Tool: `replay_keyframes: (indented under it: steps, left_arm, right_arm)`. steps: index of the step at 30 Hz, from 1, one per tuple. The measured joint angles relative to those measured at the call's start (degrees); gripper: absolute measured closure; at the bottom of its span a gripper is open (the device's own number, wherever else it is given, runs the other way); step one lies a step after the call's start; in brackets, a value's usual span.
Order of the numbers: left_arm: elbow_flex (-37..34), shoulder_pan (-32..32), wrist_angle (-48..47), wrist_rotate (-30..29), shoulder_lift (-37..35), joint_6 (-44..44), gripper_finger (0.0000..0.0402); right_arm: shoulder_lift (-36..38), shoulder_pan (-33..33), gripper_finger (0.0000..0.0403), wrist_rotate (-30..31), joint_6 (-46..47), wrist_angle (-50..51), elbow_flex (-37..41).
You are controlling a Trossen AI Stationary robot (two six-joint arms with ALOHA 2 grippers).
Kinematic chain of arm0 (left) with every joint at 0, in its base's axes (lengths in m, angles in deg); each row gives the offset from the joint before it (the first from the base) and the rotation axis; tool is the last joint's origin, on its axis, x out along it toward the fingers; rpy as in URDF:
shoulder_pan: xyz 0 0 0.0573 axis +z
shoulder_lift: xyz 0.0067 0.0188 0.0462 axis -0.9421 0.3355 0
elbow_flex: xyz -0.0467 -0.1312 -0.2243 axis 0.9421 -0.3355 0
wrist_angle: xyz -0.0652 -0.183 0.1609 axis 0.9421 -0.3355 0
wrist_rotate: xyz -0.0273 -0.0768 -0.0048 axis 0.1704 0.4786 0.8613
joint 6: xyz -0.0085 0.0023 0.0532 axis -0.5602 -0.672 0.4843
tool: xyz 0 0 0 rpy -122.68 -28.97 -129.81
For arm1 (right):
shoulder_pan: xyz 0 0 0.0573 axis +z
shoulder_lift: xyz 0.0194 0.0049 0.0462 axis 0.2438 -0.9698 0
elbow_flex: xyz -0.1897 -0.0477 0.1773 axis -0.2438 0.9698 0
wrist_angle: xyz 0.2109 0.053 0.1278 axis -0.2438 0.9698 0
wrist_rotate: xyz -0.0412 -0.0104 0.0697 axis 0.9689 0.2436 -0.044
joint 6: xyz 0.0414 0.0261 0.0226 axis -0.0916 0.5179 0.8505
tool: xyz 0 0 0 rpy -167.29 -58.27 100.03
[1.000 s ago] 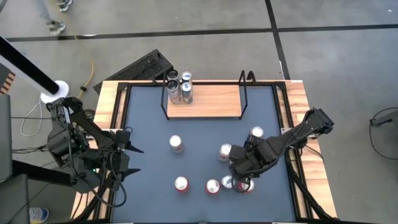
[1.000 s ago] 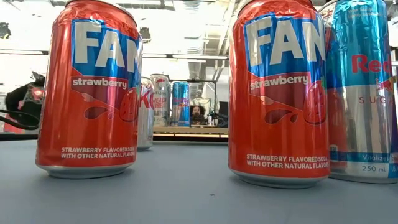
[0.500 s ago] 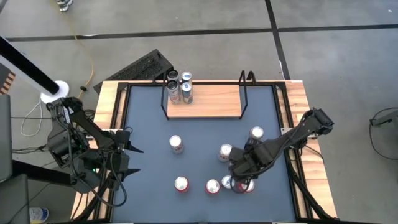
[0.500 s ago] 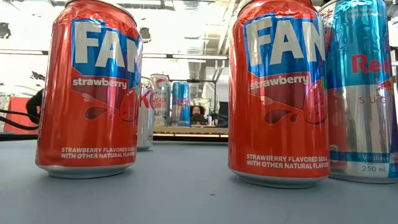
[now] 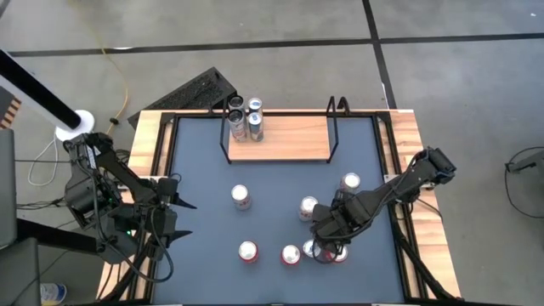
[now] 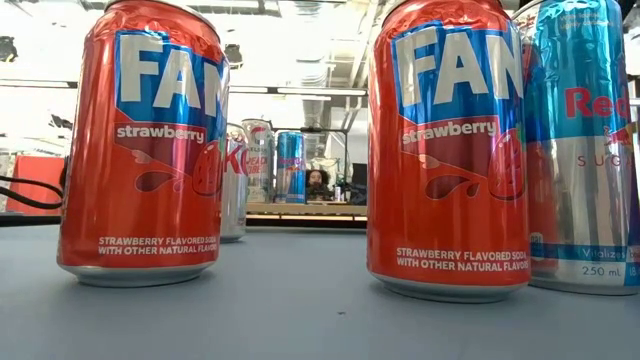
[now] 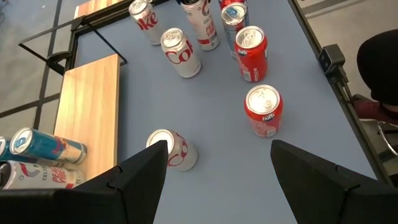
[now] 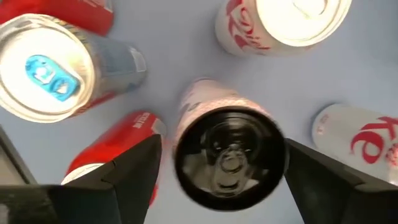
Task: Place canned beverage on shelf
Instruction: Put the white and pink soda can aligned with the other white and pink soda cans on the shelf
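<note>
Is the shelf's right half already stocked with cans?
No. In the high view the cans stand bunched at the left end of the shelf, and the board's right half lies bare.

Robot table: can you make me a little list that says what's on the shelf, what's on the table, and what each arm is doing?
shelf: four cans standing at its left end
table: eight loose cans
right gripper: open, fingers either side of a black-top can, not clamped
left gripper: open, empty, waiting at the table's left edge
</note>
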Motion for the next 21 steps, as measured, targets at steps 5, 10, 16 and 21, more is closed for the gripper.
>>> replay_keyframes:
  steps: [5,10,16,21]
  left_arm:
    - [0.0,0.0,0.0,0.0,0.0,-0.1,0.0127]
    - [0.0,0.0,0.0,0.4,0.0,-0.1,0.0127]
    - [0.0,0.0,0.0,0.5,0.0,0.5,0.0127]
    - [0.0,0.0,0.0,0.5,0.0,0.9,0.0127]
  right_arm:
    - [0.0,-0.9,0.0094,-0.1,-1.6,-0.2,0.0]
    - [0.0,-1.4,0.0097,-1.7,-1.6,-1.0,1.5]
    - [0.0,-1.4,0.0111,-4.5,-1.7,-6.5,6.3]
    - [0.4,-1.4,0.0134,-4.6,-0.8,-6.4,7.1]
